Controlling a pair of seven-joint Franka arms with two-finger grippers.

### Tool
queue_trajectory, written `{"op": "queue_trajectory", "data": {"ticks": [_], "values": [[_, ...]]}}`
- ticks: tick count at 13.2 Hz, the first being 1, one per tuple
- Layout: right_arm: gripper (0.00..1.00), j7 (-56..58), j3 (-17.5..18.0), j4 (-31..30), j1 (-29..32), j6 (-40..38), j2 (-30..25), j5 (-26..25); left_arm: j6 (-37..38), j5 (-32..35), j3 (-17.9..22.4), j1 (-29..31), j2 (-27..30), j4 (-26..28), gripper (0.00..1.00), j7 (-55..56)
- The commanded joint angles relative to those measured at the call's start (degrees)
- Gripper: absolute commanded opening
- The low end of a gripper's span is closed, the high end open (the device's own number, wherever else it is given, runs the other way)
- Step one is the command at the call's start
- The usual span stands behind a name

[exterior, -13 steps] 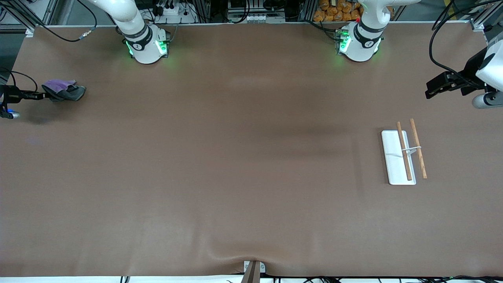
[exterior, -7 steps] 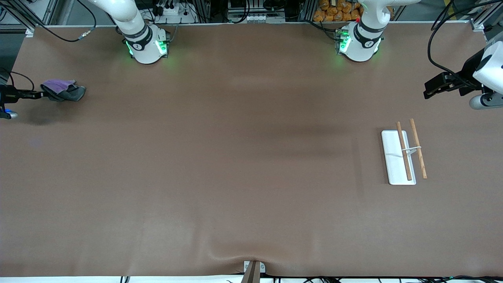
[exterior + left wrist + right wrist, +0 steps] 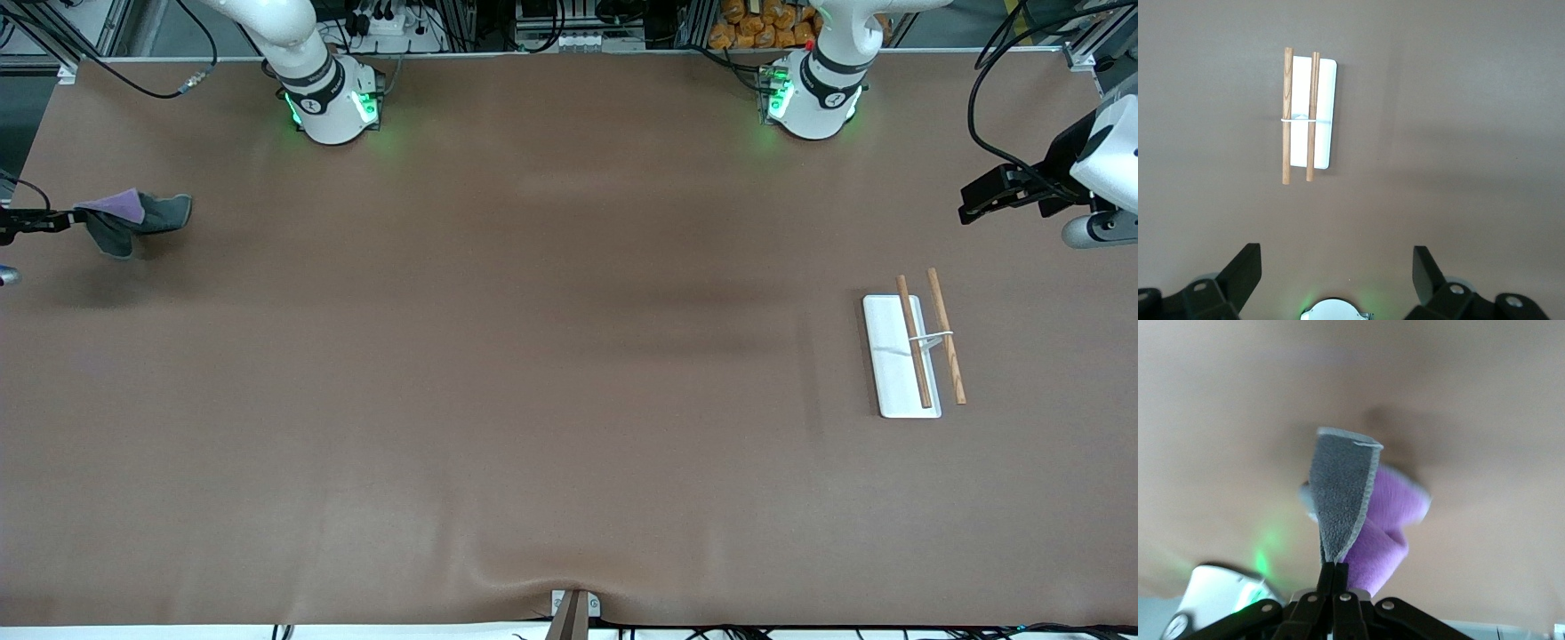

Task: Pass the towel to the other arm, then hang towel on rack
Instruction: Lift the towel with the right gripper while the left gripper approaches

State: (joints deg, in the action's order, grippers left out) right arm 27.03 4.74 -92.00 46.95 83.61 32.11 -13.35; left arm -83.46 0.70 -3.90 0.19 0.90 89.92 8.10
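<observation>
Towel (image 3: 133, 220) — light, limp cloth (likely best pinched at an edge), clamped in right end effector (image 3: 1334, 572); left end effector (image 3: 1337, 270) gaping, waiting — rack (image 3: 916, 351) unused.

The rack (image 3: 914, 352) lies on the surface (image 3: 533, 373) toward the left arm's end, well apart from the towel (image 3: 124, 218) at the right arm's end.

right tool (image 3: 78, 216) gripping towel (image 3: 133, 218) above table edge; left tool (image 3: 969, 203) waiting near rack (image 3: 898, 356)

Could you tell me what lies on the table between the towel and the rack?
Nothing: the front view shows only bare brown table between the towel, held by the right gripper, and the rack.
</observation>
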Motion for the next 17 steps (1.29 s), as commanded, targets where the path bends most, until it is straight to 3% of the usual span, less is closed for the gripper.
{"op": "queue_trajectory", "data": {"ticks": [1, 7, 13, 17], "values": [[0.0, -4.0, 0.2, -0.5, -4.1, -6.0, -4.3, 1.0, -0.5, 1.2, -0.3, 0.3, 0.2, 0.2, 1.0, -1.0], [0.0, -16.0, 0.2, 2.8, -14.3, -17.5, -8.8, 6.3, -5.4, 1.1, -0.4, 0.3, -4.0, -0.6, 1.0, -0.7], [0.0, -33.9, 0.2, 2.9, -23.7, -23.1, -11.5, 18.8, -11.7, 0.6, -0.7, -1.0, -9.3, -0.5, 1.0, 0.2], [0.0, -48.2, 0.6, 3.3, -28.4, -24.9, -11.6, 30.3, -13.3, 0.0, -0.7, -5.5, -13.1, -0.9, 1.0, 4.5]]}}
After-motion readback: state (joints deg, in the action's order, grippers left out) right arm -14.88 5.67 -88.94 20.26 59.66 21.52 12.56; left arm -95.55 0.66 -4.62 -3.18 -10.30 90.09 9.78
